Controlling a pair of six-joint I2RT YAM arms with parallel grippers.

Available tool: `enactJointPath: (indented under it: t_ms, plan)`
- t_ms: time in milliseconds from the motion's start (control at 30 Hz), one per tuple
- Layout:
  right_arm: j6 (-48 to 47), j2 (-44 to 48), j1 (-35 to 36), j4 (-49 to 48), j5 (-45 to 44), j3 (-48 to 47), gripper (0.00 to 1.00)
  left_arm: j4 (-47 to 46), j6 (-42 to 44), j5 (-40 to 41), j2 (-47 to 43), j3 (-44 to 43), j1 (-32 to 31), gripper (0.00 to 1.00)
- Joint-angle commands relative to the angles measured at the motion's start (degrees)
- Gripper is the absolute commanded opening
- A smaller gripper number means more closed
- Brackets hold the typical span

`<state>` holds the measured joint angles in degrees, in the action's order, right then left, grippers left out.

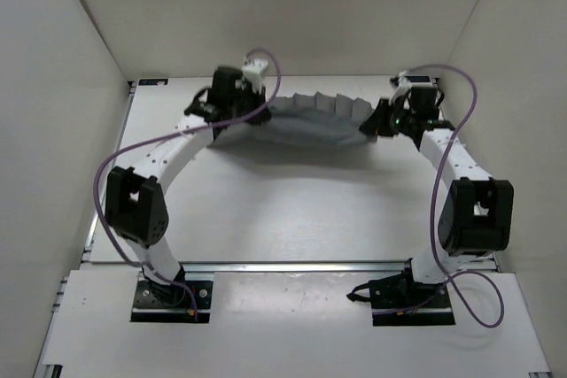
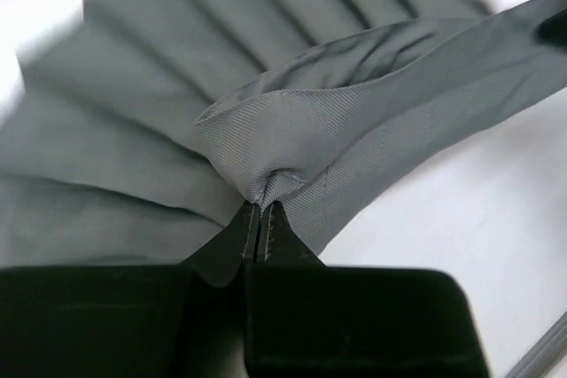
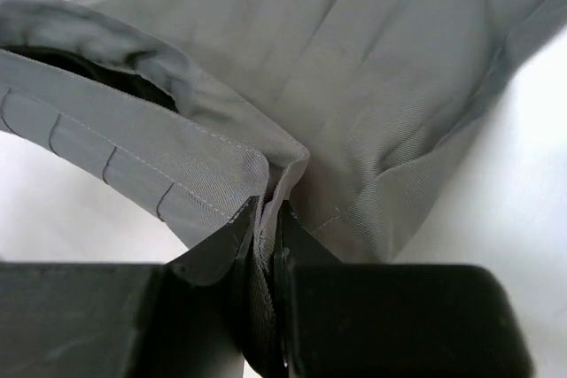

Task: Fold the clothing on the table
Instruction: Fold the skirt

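The clothing (image 1: 310, 119), grey and pleated, stretches across the far part of the white table (image 1: 292, 210). The left gripper (image 1: 229, 126) meets its left end and the right gripper (image 1: 370, 127) its right end, the jaws of both pinching the cloth. Both arms bow outward from bases at the near edge.

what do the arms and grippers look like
The left arm and right arm have white tubular links, boxy black joint housings and black base plates. A purple cable loops along each. Gripper fingers are black, tapering to thin tips.
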<state>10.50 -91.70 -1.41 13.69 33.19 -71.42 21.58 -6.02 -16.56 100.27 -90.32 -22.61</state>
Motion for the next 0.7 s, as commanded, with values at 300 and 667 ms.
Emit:
enactJointPath:
  t_ms: [300, 667]
  plan:
    - [-1.18, -4.5, 4.84, 1.67, 0.55, -0.17, 0.0, -0.05, -6.99, 8.2, -12.84, 25.81, 6.35, 0.0]
    - [-3.47, -26.06, 4.67, 7.57, 4.42, -18.83, 0.09, -2.26, -9.1, 8.9, 0.79, 23.1, 8.63, 0.07]
